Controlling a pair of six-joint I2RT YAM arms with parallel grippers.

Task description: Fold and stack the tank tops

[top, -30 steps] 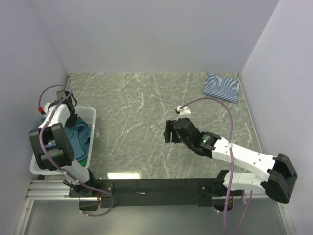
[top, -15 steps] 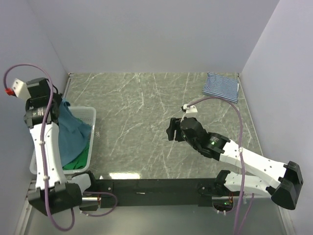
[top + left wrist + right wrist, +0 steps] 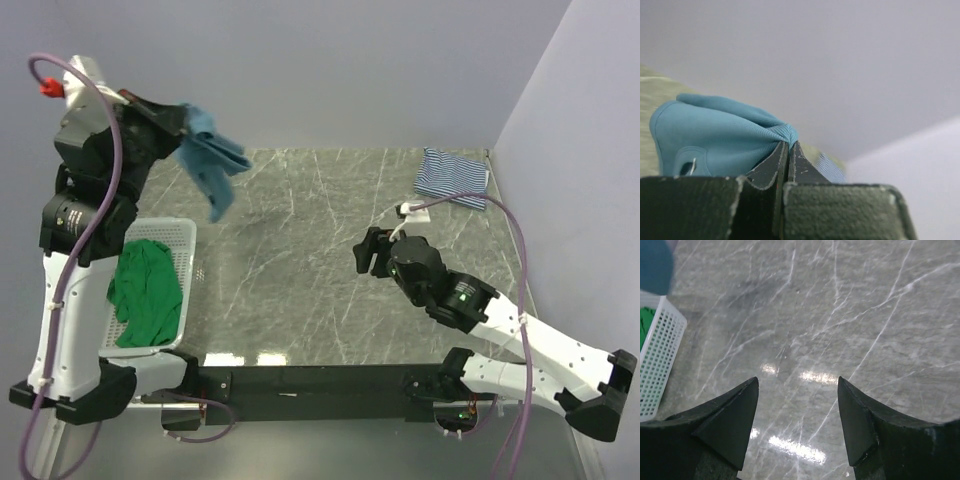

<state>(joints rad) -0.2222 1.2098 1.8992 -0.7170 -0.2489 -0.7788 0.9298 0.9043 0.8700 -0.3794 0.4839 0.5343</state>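
Observation:
My left gripper [image 3: 183, 122] is raised high above the table's left side and shut on the teal-blue tank top [image 3: 210, 160], which hangs bunched below it; in the left wrist view the cloth [image 3: 720, 140] is pinched between the closed fingers [image 3: 771, 165]. The green tank top [image 3: 145, 290] lies in the white mesh basket [image 3: 185, 232]. The striped tank top [image 3: 452, 177] lies folded at the far right corner. My right gripper [image 3: 367, 250] is open and empty over the table's middle; in the right wrist view it [image 3: 798, 385] hovers above bare marble.
The basket [image 3: 660, 360] stands at the table's left edge, also seen at the left of the right wrist view. Walls close the table on the left, far and right sides.
My left arm has lifted the teal-blue top up out of the basket and swung it right, uncovering the green top. My right gripper has drifted slightly right and further away.

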